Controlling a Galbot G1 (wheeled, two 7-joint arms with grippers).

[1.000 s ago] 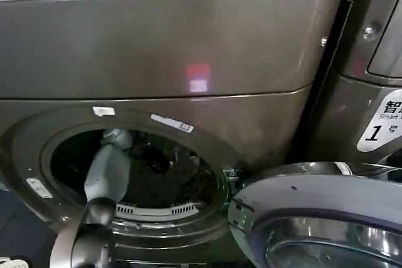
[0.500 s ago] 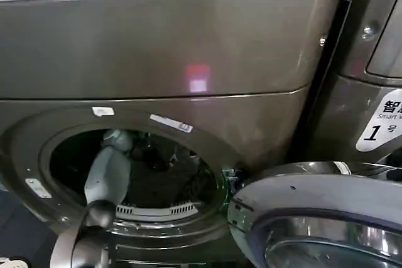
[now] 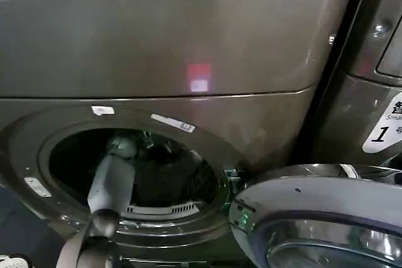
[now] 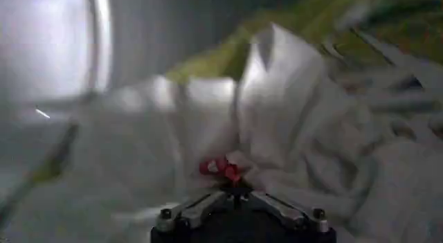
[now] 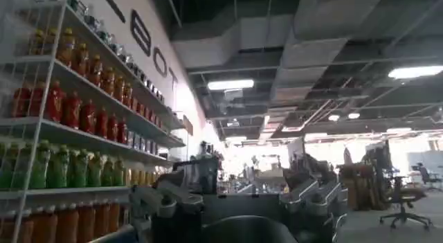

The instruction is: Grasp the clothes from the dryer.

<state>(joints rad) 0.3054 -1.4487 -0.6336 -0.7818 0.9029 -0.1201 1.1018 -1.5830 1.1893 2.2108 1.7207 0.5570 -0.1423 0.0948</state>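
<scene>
Clothes (image 4: 277, 113) bunched at left gripper (image 4: 235, 189) fingers (image 4: 201, 208)

My left gripper (image 4: 237, 190) sits inside the dryer (image 3: 188, 48), the clothes (image 4: 277, 120) piled just ahead of it, probably touching. The open door (image 3: 326, 218) lies to its right.

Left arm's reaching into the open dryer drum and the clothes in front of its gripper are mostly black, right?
Not black. The left wrist view shows the clothes before the left gripper are mostly white, with a red patch and a yellow-green piece. The rest holds: the left arm reaches into the open dryer.
</scene>
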